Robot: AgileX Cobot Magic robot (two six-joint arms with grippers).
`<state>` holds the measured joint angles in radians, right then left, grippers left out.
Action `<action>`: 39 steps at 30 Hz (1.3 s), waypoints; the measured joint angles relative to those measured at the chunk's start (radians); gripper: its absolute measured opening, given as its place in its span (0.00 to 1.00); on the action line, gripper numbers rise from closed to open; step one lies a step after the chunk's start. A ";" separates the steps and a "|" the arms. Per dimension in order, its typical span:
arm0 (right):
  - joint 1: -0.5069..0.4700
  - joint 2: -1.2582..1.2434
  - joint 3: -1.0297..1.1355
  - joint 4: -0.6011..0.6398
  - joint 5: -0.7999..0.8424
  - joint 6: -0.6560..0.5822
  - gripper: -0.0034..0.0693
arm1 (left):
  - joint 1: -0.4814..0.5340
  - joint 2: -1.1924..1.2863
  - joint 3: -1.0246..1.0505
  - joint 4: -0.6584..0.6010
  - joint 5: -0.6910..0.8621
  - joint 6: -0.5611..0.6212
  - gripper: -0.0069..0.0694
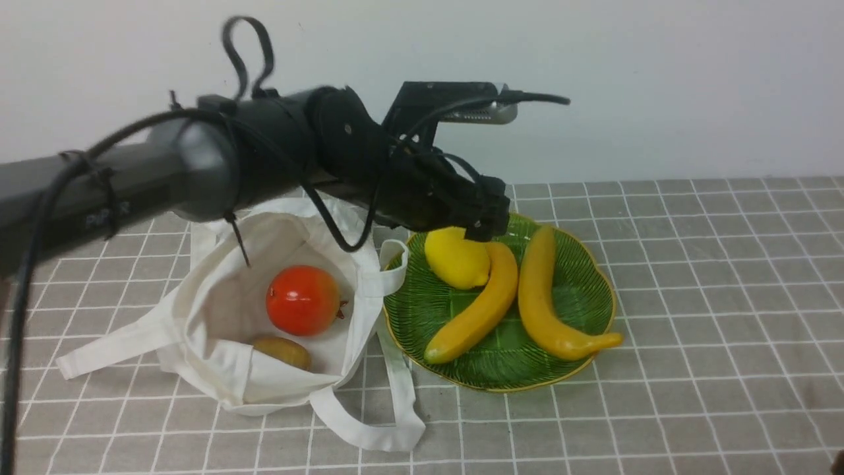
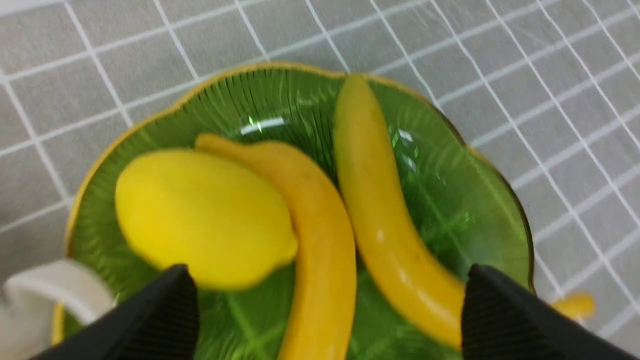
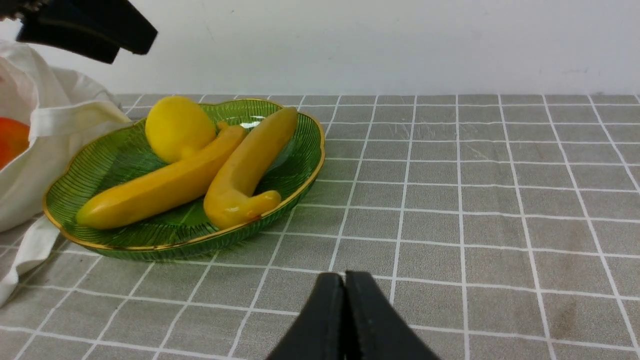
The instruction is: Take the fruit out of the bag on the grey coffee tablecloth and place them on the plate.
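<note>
Green, leaf-shaped, glossy ribbed plate with a wavy golden rim (image 1: 504, 388) is what I'd look at first in the front view. It's got a bright yellow lemon (image 1: 456, 258) on it plus 2 long yellow bananas (image 1: 476, 305). Left of it is the soft off-white cloth bag (image 1: 356, 316), mouth open, with a round red-orange fruit (image 1: 303, 300) and a small brown oval fruit (image 1: 282, 351) inside. The left arm reaches across above the bag, its jaws (image 1: 488, 218) over the far part of the plate.

In the left wrist view those jaws are spread wide with nothing between them, and the lemon sits clear of both tips. So imo the lemon drop is done, and 2 fruits are left. Next move: close the jaws and draw the left arm back to the near left, leaving both fruits in the bag. The brown one is partly tucked behind the bag's near wall, so that edge or a strap could snag.

Right wrist view: the right arm's jaws (image 3: 345, 310) are together, grabbing nothing, some way above the surface. That surface has a grey cloth with a thin white grid (image 3: 450, 200) on it, a bit scuffed and stained in spots, and there's a plain pale wall (image 3: 400, 45) behind.
</note>
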<state>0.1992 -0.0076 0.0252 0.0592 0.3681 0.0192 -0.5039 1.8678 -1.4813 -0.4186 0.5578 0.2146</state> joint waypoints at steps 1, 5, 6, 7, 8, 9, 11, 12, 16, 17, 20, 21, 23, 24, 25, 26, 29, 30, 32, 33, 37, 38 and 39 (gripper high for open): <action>0.000 0.000 0.000 0.000 0.000 0.000 0.03 | 0.004 -0.016 -0.001 0.016 0.033 0.000 0.86; 0.000 0.000 0.000 0.000 0.000 0.000 0.03 | 0.032 -0.152 -0.012 0.161 0.292 0.000 0.49; 0.000 0.000 0.000 0.000 0.000 0.000 0.03 | 0.033 -0.173 -0.012 0.182 0.332 0.000 0.41; 0.000 0.000 0.000 0.000 0.000 0.000 0.03 | 0.037 -0.216 -0.012 0.221 0.406 0.000 0.28; 0.000 0.000 0.000 0.000 0.000 0.000 0.03 | 0.038 -0.245 -0.010 0.249 0.459 0.000 0.21; 0.000 0.000 0.000 0.000 0.000 0.000 0.03 | 0.039 -0.284 -0.005 0.266 0.491 0.000 0.16; 0.000 0.000 0.000 0.000 0.000 0.000 0.03 | 0.040 -0.351 0.019 0.290 0.535 0.000 0.11; 0.000 0.000 0.000 0.000 0.000 0.000 0.03 | 0.040 -0.397 0.036 0.295 0.548 0.000 0.10; 0.000 0.000 0.000 0.000 0.000 0.000 0.03 | 0.040 -0.612 0.175 0.301 0.556 -0.016 0.08; 0.000 0.000 0.000 0.000 0.000 0.000 0.03 | 0.040 -0.699 0.233 0.300 0.538 -0.024 0.08; 0.000 0.000 0.000 0.000 0.000 0.000 0.03 | 0.040 -0.848 0.360 0.295 0.485 -0.039 0.08; 0.000 0.000 0.000 0.000 0.000 0.000 0.03 | 0.040 -0.953 0.474 0.278 0.413 -0.044 0.08; 0.000 0.000 0.000 0.000 0.000 0.000 0.03 | 0.040 -1.107 0.640 0.239 0.284 -0.045 0.08; 0.000 0.000 0.000 0.000 0.000 0.000 0.03 | 0.040 -1.171 0.693 0.226 0.238 -0.045 0.08; 0.000 0.000 0.000 0.000 0.000 0.000 0.03 | 0.040 -1.236 0.764 0.207 0.172 -0.045 0.08; 0.000 0.000 0.000 0.000 0.000 0.000 0.03 | 0.040 -1.330 0.869 0.189 0.071 -0.045 0.08; 0.000 0.000 0.000 0.000 0.000 0.000 0.03 | 0.040 -1.544 1.073 0.154 -0.100 -0.045 0.08; 0.000 0.000 0.000 0.000 0.000 0.000 0.03 | 0.040 -1.603 1.117 0.145 -0.131 -0.045 0.08; 0.000 0.000 0.000 0.000 0.000 0.000 0.03 | 0.040 -1.735 1.195 0.131 -0.191 -0.045 0.08; 0.000 0.000 0.000 0.000 0.000 0.000 0.03 | 0.040 -1.789 1.229 0.129 -0.221 -0.045 0.08; -0.002 -0.001 0.000 0.011 0.004 0.000 0.03 | 0.040 -1.877 1.295 0.115 -0.324 -0.046 0.08; -0.002 -0.001 -0.001 0.012 0.004 0.000 0.03 | 0.041 -1.870 1.298 0.110 -0.327 -0.048 0.08; -0.002 -0.001 -0.001 0.012 0.004 0.000 0.03 | 0.041 -1.858 1.301 0.102 -0.323 -0.048 0.08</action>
<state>0.1973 -0.0085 0.0243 0.0715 0.3723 0.0192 -0.4626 0.0101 -0.1807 -0.3166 0.2353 0.1664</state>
